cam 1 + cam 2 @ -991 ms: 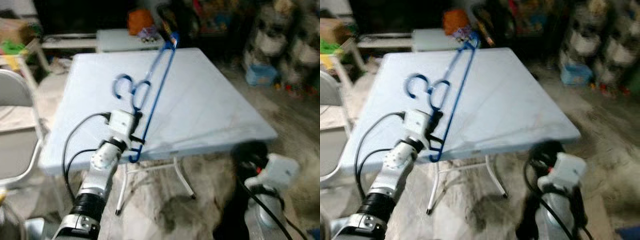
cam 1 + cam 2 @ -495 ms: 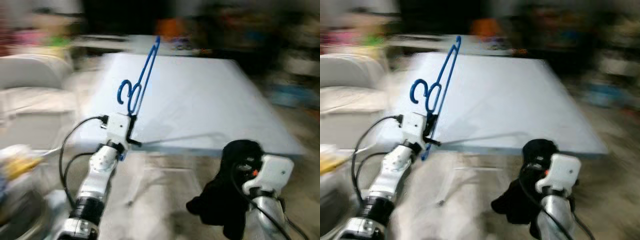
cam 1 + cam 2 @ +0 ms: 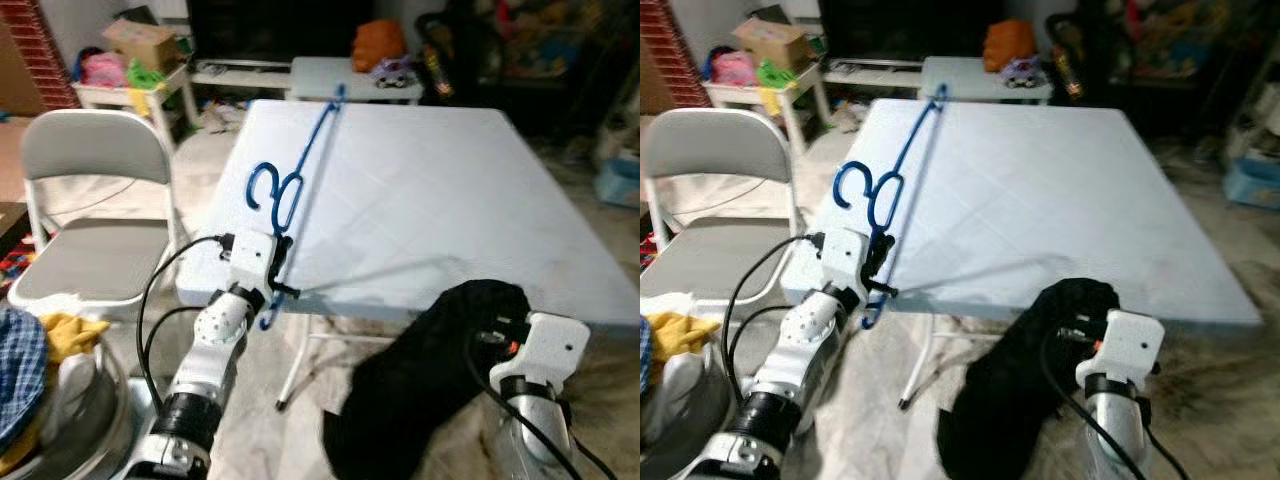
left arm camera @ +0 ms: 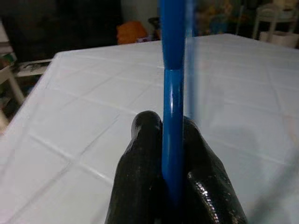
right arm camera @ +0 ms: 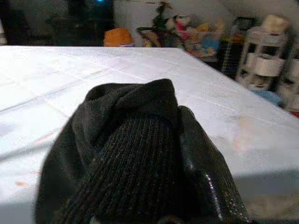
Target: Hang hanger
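- Left gripper (image 4: 170, 154): fingers pinched tight on the blue hanger (image 3: 300, 185), no gap to either side of the bar.
- Hanger held up at a slant over the near left edge of the white table (image 3: 420, 190), hook end up.
- Right gripper (image 5: 154, 154): closed on a black cloth (image 3: 420, 380), which droops below the table's front edge.
- Grey chair (image 3: 95, 215) beside the table, on the left.

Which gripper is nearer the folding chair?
Left. The left gripper, shut on the blue hanger, is beside the folding chair; the right gripper, gripping the black garment, is on the far side.
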`<state>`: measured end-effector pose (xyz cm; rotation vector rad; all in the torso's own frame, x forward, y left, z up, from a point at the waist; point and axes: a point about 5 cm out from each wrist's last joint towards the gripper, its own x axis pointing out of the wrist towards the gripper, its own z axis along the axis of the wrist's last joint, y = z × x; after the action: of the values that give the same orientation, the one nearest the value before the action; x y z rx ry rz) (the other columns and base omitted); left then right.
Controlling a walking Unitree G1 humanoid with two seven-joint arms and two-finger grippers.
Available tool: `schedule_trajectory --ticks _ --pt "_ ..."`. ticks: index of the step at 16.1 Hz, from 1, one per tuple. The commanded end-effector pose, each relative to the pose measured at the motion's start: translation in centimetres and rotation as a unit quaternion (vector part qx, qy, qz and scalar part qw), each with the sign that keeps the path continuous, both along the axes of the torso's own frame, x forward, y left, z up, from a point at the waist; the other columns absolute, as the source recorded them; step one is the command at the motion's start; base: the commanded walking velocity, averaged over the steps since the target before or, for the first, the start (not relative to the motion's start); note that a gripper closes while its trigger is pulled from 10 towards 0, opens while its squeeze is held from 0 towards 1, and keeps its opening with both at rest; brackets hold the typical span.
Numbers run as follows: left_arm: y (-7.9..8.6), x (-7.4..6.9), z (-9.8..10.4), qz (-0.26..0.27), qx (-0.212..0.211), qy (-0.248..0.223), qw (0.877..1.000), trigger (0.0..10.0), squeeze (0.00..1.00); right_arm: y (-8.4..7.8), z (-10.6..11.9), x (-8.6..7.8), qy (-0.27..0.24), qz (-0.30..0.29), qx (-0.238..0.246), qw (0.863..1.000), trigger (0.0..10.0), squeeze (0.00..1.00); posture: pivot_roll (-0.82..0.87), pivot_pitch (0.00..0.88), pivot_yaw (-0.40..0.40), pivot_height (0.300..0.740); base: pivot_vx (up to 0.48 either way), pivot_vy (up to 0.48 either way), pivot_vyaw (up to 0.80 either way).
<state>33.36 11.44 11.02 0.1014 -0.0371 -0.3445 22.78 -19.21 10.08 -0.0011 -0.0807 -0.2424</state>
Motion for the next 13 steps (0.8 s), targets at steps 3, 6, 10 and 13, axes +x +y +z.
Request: schedule_trajectory --ticks 3,6,10,13 --pt "0.2 0.0 -0.2 0.011 0.017 -0.004 1.000 10.0 0.00 -0.3 1.4 0.4 -0.020 0.013 -0.028 0.999 4.0 0.00 0.10 0.004 -0.067 0.740 0.000 0.000 0.00" --pt "0.8 -0.4 -0.5 0.020 0.018 0.000 1.000 10.0 0.00 -1.1 5.3 2.2 -0.075 0.040 -0.058 0.995 0.0 0.00 0.11 0.014 -0.077 0.740 0.000 0.000 0.00" --pt "1.2 -1.0 -0.8 0.030 0.022 0.003 0.999 10.0 0.00 -1.9 12.8 7.3 -0.154 0.118 -0.091 0.977 0.0 0.00 0.14 0.030 -0.101 0.740 0.000 0.000 0.00" --pt "1.5 -1.4 -0.8 0.030 0.008 -0.001 1.000 10.0 0.00 -0.4 15.1 9.6 -0.168 0.178 -0.131 0.961 0.0 0.00 0.16 0.040 -0.124 0.740 0.000 0.000 0.00"
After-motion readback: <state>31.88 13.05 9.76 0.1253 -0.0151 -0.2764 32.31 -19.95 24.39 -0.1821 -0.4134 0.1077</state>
